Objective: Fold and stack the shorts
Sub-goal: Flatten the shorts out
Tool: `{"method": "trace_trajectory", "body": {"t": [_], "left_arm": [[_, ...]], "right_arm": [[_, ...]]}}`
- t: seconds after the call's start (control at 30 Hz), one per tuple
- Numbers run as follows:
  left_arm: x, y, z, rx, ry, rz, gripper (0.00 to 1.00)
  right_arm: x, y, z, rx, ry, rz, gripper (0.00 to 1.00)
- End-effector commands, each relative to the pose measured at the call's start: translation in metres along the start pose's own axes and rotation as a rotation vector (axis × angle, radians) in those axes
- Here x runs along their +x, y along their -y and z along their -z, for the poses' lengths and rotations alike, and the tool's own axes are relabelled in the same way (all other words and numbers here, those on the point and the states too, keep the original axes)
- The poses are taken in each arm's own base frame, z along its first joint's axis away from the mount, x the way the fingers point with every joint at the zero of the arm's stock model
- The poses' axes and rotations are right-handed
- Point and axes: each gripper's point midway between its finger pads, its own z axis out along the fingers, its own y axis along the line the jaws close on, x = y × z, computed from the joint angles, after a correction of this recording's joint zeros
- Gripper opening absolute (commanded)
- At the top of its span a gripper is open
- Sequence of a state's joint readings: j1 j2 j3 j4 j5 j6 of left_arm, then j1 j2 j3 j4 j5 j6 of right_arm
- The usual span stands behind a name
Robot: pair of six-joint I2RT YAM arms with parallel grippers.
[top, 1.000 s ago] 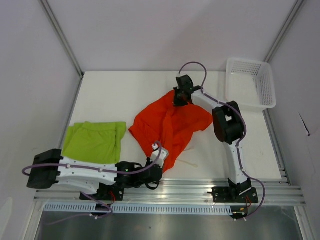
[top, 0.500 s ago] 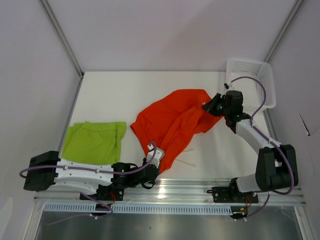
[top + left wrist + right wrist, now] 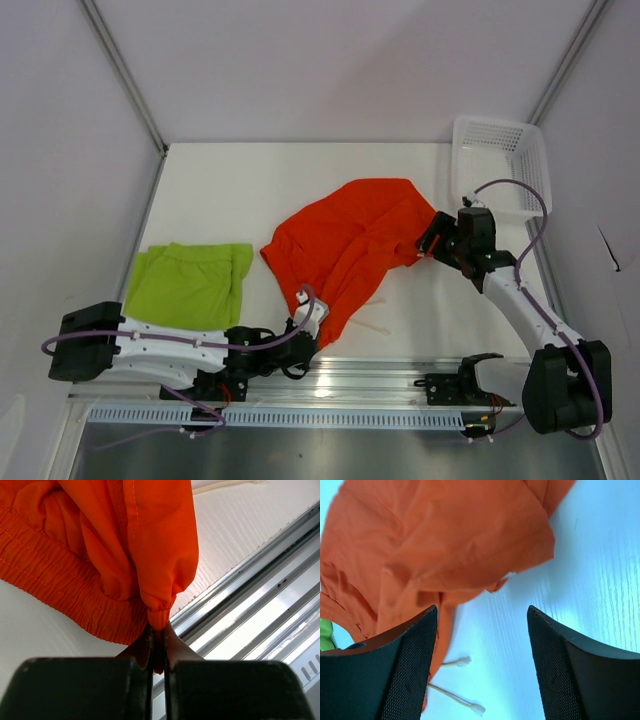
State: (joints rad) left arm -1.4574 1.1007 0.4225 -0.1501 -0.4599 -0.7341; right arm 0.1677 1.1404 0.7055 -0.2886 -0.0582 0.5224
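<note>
Left claw (image 3: 158, 632) pinches shorts (image 3: 125, 540), right claw (image 3: 481, 610) agape

left fingers (image 3: 178, 651) pinched shut, right fingers (image 3: 404, 672) apart

two pairs of shorts: one orange-red pair (image 3: 345, 240), one lime green pair (image 3: 185, 283). one white basket (image 3: 538, 170). two grippers: left gripper (image 3: 159, 632) and right gripper (image 3: 481, 612).

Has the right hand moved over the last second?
Yes: the right hand swung rightward toward the white plastic mesh basket, letting go of the bright orange shorts.
</note>
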Motion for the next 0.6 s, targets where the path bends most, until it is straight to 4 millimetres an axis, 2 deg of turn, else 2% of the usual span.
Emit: {"method": "trace_trajectory", "body": {"t": [0.0,0.13,0.2,0.23,0.3,0.33,0.37,0.57], "left_arm": [[-0.002,0.005,0.002,0.031,0.021,0.0,0.0],[0.001,0.006,0.004,0.042,0.017,-0.015,0.0],[0.002,0.005,0.004,0.036,0.014,-0.014,0.0],[0.003,0.004,0.004,0.03,0.01,-0.016,0.0],[0.004,0.005,0.004,0.034,0.008,-0.011,0.0],[0.005,0.005,0.004,0.034,0.008,-0.011,0.0],[0.005,0.005,0.003,0.032,0.008,-0.01,0.0],[0.007,0.006,0.002,0.023,0.002,-0.02,0.0]], "right_arm": [[-0.031,0.0,0.001,0.043,0.062,0.025,0.73],[-0.051,0.006,-0.016,0.06,0.064,-0.012,0.72],[-0.048,0.014,-0.033,0.082,0.023,-0.02,0.71],[-0.052,0.023,-0.037,0.093,0.019,-0.046,0.69],[-0.048,0.02,-0.051,0.018,-0.028,-0.104,0.6],[-0.052,0.03,-0.053,0.013,-0.03,-0.151,0.56],[-0.051,0.024,-0.057,-0.035,-0.042,-0.184,0.54],[-0.046,0.025,-0.076,-0.076,-0.074,-0.247,0.57]]}}
